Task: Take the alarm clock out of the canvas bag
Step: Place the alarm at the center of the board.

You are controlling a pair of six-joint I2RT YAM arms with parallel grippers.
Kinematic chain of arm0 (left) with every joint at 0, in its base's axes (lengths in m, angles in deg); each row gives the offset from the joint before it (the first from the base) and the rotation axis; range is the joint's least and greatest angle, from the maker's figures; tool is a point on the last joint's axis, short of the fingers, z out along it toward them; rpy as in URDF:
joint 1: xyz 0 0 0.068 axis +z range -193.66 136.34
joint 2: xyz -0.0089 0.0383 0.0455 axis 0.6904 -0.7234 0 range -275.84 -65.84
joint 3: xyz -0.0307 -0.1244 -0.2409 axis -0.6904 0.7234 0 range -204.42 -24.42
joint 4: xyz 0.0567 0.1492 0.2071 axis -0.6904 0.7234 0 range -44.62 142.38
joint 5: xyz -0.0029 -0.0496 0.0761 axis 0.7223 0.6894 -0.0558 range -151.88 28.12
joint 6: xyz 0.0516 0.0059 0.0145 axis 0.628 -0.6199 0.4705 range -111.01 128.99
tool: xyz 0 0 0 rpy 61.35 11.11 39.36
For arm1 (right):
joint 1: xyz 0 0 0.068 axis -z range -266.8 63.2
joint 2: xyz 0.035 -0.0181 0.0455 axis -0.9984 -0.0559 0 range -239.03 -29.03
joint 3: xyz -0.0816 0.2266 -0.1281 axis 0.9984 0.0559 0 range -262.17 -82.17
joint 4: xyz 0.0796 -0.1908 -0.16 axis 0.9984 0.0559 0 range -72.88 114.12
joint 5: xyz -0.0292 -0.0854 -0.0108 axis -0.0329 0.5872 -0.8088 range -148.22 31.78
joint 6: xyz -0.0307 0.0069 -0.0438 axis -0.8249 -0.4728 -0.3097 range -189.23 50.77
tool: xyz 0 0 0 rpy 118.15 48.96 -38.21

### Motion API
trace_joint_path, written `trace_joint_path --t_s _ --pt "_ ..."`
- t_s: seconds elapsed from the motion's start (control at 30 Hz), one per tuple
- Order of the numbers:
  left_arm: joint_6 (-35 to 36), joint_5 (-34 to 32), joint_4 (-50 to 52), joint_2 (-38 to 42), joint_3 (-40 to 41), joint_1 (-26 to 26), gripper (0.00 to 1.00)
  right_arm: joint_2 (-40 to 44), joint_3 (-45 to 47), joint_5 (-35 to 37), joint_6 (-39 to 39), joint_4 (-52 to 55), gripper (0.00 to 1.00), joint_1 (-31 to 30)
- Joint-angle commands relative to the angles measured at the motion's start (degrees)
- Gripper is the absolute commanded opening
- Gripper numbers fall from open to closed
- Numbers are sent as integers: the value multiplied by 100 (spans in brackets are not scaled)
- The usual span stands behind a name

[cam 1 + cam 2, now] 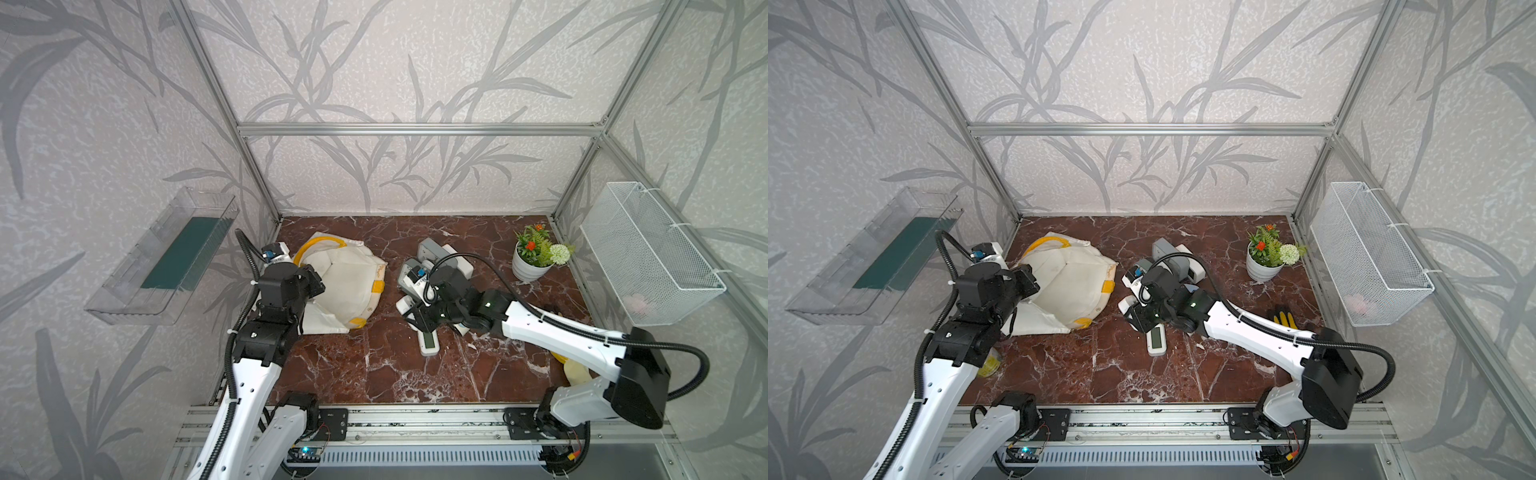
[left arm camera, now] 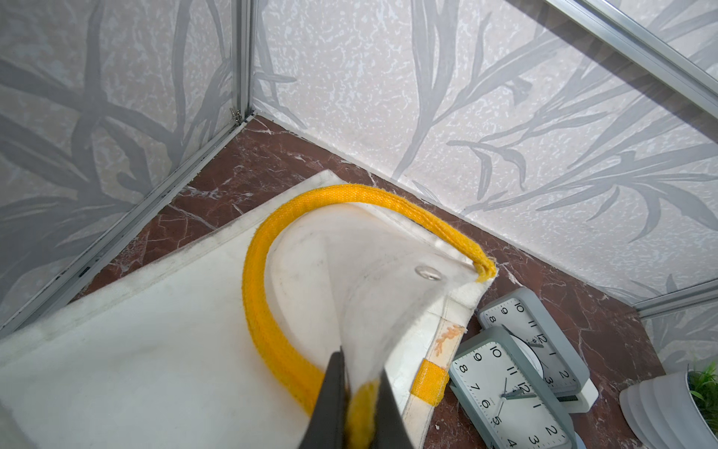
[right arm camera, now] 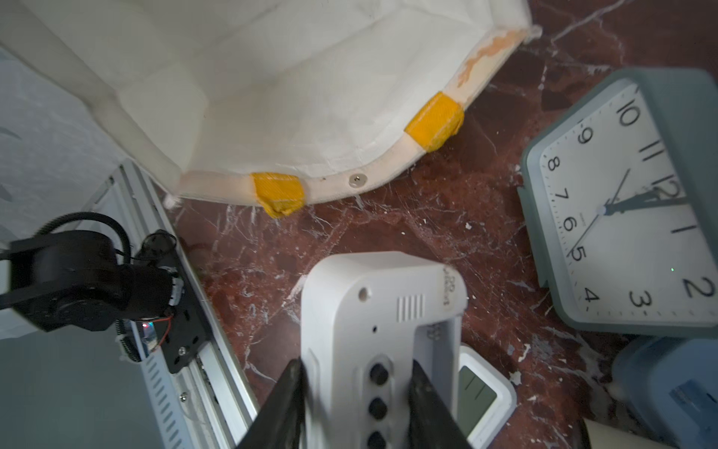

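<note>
By cream canvas bag point(image 1: 353, 270): left gripper point(image 2: 359, 392) pinches yellow strap handle point(image 2: 264, 311); right gripper point(image 3: 355, 367) clamps white plastic alarm clock point(image 3: 373, 295) (buttons point(image 3: 379, 373) showing).

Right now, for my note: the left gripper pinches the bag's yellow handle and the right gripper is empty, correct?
No: the right gripper grips a white clock, per the right wrist view. The left gripper does pinch the yellow handle of the canvas bag.
</note>
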Motion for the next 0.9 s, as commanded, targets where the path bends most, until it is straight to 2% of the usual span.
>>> trace_joint_path --t_s 0.0,0.33,0.43,0.5,0.57,0.67,0.77,0.87 --pt "-20 79 -370 73 -315 43 0 -564 -436 27 -281 390 23 99" --pt "76 36 -263 181 -388 68 0 -2083 -1259 164 -372 427 23 198" --pt "68 74 -261 193 -407 74 0 -2425 -1544 306 -422 579 27 207" --pt "69 114 -260 179 -407 70 0 -2651 -1750 325 -481 726 35 211" --pt "74 119 -255 198 -416 78 0 -2840 -1911 265 -553 843 48 206" --pt "109 118 -247 197 -464 77 0 -2877 -1942 252 -584 835 59 206" --pt "113 162 -246 171 -508 78 0 -2827 -1894 327 -532 751 67 215" --pt "97 215 -246 144 -518 76 0 -2660 -1755 202 -322 605 70 272"
